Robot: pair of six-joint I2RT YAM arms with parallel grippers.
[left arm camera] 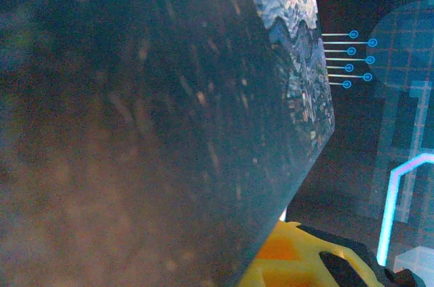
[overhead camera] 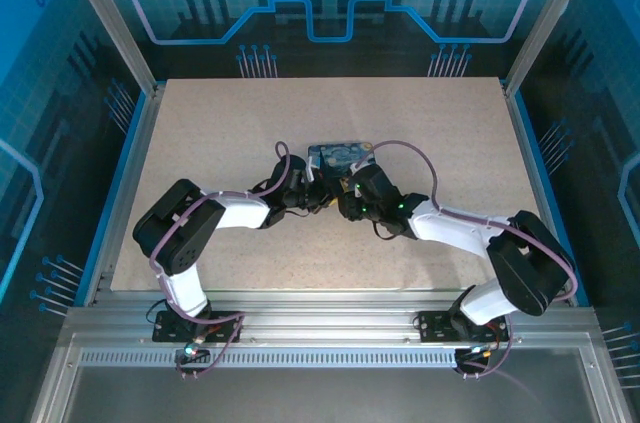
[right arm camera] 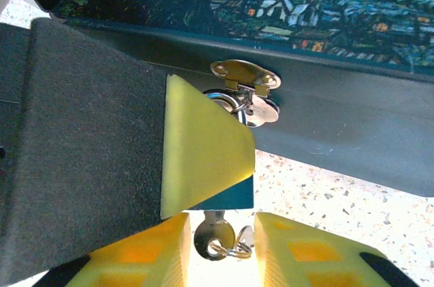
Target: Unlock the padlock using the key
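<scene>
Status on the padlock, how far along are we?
Done: both grippers are at the box; the key sits between the fingers of the right gripper, pointing up at the padlock. In hand: probably seating or turning it; a left gripper finger hides the keyhole. Left: the shackle passes through the hasp, so not unlocked.

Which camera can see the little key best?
The right wrist view: the key sits close and sharp between the right gripper's yellow fingers. In the top view it is too small to make out. The left wrist view looks at the box wall.
</scene>
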